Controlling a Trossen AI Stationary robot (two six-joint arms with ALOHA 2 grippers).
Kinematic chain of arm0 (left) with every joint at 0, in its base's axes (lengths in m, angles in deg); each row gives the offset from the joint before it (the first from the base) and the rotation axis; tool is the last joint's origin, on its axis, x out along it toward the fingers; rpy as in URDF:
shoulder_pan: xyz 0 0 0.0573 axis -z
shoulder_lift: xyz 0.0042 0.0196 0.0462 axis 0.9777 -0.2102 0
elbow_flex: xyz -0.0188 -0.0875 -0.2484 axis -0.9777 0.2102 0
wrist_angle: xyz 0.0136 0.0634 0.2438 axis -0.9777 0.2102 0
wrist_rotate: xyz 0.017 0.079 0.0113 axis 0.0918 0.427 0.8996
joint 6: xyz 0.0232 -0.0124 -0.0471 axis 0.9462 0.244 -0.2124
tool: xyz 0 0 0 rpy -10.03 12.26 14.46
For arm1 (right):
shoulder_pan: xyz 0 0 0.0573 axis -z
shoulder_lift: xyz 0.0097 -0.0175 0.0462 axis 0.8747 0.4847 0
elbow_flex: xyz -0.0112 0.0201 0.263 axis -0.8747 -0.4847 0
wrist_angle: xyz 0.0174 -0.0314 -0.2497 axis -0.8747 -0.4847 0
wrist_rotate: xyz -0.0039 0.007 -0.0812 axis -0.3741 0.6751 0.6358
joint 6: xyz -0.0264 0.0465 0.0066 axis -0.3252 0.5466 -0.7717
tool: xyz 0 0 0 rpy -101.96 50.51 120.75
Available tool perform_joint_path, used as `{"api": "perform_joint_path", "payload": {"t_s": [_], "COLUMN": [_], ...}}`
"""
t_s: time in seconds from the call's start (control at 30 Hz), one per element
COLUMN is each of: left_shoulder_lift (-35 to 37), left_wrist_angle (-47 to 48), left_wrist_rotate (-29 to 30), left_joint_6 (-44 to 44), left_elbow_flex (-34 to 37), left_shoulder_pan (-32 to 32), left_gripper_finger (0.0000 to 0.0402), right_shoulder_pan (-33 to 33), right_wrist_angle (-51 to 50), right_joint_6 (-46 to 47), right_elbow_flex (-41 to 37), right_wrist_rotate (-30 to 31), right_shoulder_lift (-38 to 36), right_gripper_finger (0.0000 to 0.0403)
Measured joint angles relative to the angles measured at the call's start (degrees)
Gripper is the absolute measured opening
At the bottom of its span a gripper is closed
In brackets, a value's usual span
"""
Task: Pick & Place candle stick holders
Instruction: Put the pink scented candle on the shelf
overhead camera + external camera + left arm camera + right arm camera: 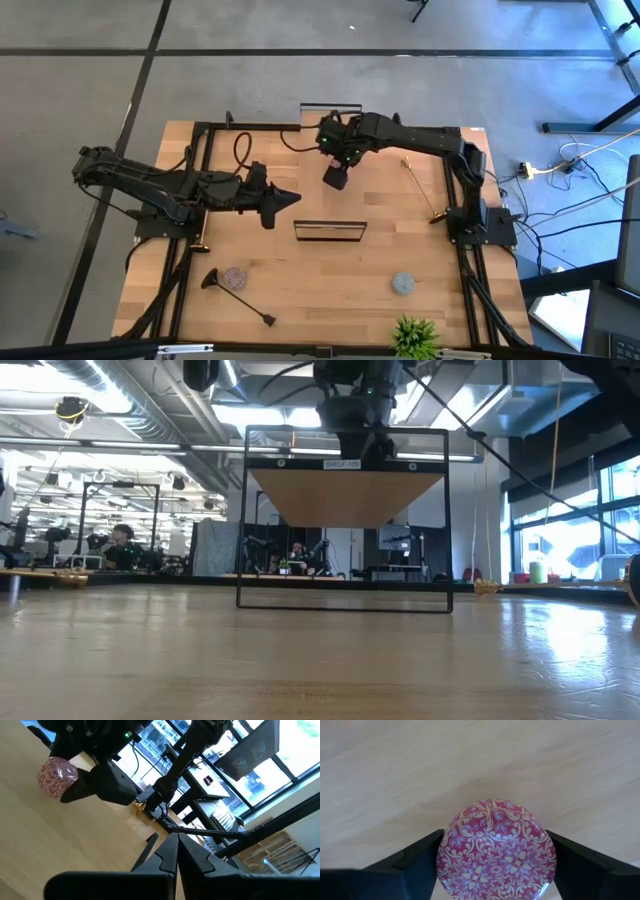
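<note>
My right pincer (495,865) pinches a pink patterned tin (496,851) above the worktop (380,255); left pincer (285,198) pressed together.

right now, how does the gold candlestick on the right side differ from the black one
The gold candlestick is shiny and lies far from any other loose item. The black candlestick is dark and lies on the left side, beside a pinkish round piece. Both lie flat, with no gripper on them.
</note>
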Motion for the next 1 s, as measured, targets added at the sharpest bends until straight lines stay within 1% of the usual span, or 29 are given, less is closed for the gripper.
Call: {"api": "perform_joint_path", "payload": {"t_s": [0.37, 0.6, 0.8, 1.0], "left_shoulder_lift": [0.0, 0.0, 0.0, 0.0], "left_wrist_angle": [0.1, 0.1, 0.1, 0.1], "left_wrist_rotate": [-0.3, -0.4, -0.4, -0.5], "left_joint_6": [0.0, 0.0, 0.0, 0.0], "left_elbow_flex": [0.0, 0.0, 0.0, 0.0], "left_shoulder_pan": [0.0, 0.0, 0.0, 0.0], "left_gripper_finger": [0.0006, 0.0006, 0.0006, 0.0006], "right_shoulder_pan": [0.0, 0.0, 0.0, 0.0], "right_wrist_angle": [0.7, 0.8, 0.8, 0.9], "right_joint_6": [0.7, 1.7, 3.1, 3.9], "right_elbow_flex": [0.0, 0.0, 0.0, 0.0], "right_wrist_rotate": [0.2, 0.3, 2.5, 2.3], "right_shoulder_lift": [0.0, 0.0, 0.0, 0.0], "right_gripper_finger": [0.0330, 0.0342, 0.0348, 0.0349]}}
